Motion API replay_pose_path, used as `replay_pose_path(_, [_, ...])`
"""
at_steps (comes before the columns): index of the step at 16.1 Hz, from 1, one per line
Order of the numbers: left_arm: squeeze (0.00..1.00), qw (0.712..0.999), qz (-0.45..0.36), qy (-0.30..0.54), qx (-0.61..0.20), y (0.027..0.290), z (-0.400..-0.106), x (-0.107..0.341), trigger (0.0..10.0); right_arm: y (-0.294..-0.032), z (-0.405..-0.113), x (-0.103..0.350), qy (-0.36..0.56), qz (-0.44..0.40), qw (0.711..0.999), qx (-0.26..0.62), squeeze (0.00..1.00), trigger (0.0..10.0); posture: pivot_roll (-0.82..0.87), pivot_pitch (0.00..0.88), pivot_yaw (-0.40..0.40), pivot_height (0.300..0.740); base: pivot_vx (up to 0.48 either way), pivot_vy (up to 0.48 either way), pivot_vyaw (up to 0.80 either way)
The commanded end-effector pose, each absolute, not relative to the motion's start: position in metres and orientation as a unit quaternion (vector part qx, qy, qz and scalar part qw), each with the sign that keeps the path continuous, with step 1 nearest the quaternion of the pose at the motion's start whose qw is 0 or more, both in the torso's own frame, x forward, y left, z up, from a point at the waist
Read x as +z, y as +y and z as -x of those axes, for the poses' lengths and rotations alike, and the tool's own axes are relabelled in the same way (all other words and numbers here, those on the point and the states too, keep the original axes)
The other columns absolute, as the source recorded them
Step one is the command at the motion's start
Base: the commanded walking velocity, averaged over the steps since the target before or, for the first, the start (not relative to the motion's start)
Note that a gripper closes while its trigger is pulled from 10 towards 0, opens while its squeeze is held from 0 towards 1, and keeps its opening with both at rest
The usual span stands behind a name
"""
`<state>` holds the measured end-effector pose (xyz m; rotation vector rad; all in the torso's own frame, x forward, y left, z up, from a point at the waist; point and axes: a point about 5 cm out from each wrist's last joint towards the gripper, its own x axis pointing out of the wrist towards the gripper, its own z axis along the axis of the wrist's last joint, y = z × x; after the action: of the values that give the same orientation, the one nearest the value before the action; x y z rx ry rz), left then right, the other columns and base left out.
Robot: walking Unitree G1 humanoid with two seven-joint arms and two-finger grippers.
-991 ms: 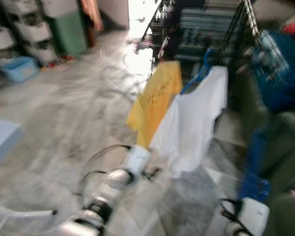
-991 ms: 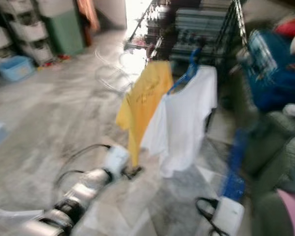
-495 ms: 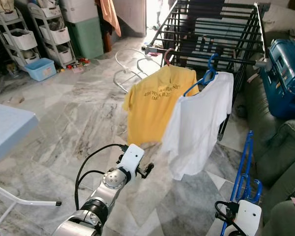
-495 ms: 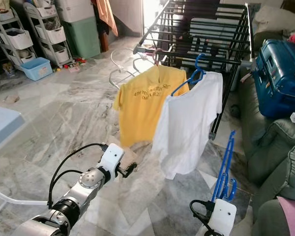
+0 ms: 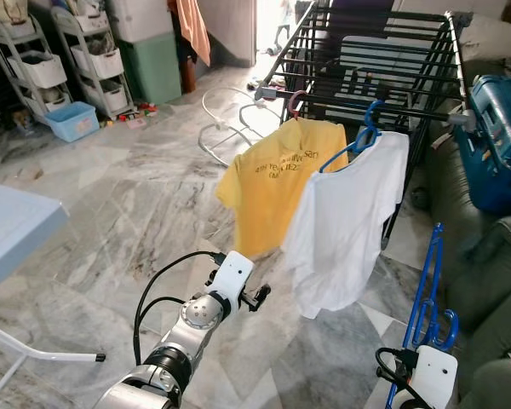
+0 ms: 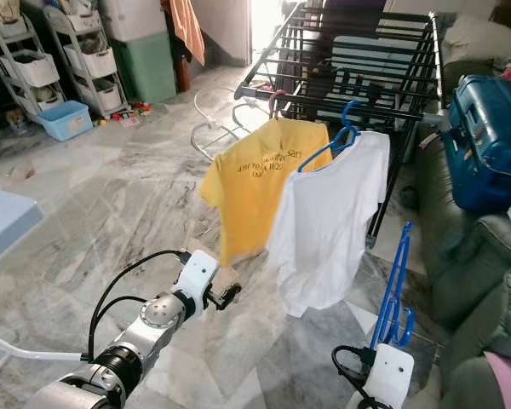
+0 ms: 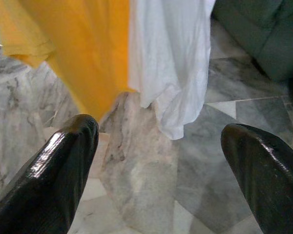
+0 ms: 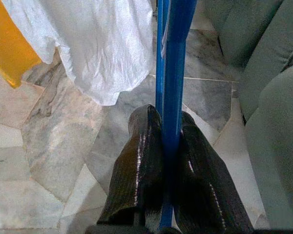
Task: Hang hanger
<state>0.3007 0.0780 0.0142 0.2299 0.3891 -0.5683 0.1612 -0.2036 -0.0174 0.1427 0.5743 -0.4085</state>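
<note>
A bare blue hanger [image 5: 427,288] stands upright at the lower right, pinched in my right gripper [image 8: 170,146], which is shut on it. My left gripper [image 7: 158,161] is open and empty, held low above the marble floor, short of the hanging shirts. A black drying rack [image 5: 370,51] stands ahead. On its front rail hang a yellow T-shirt [image 5: 275,187] and a white T-shirt [image 5: 345,221], the white one on another blue hanger [image 5: 358,141]. The blue hanger [image 6: 393,285] is lower than the rail and right of the white shirt.
A green sofa [image 5: 485,281] runs along the right, with a blue suitcase [image 5: 502,136] on it. A light blue table [image 5: 13,234] edge sits at the left. Shelving carts [image 5: 77,51] and a blue tub [image 5: 71,119] stand far left. White hoops [image 5: 226,115] lie on the floor.
The camera swung and steadied; the earliest frames are blurred. The rack and shirts now sit slightly nearer. My right gripper stays shut on the blue hanger and the left stays open.
</note>
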Motion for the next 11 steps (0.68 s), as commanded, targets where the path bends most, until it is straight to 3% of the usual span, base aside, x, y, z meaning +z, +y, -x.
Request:
replay_pose_path(1, [0.00, 0.935, -0.117, 0.190, -0.275, 0.0799, -0.3024, 0.0152, 10.0, -0.2024, -0.1664, -0.0120, 0.266, -0.070, 0.942, -0.194, 0.00, 10.0, -0.04, 0.014, -0.007, 0.740, 0.371, 0.000, 0.00])
replay_pose_path(11, [0.00, 0.929, -0.116, 0.197, -0.290, 0.0759, -0.2987, 0.0121, 10.0, -0.2028, -0.1683, -0.0126, 0.267, -0.070, 0.941, -0.195, 0.00, 10.0, -0.04, 0.000, -0.006, 0.740, 0.417, 0.000, 0.00])
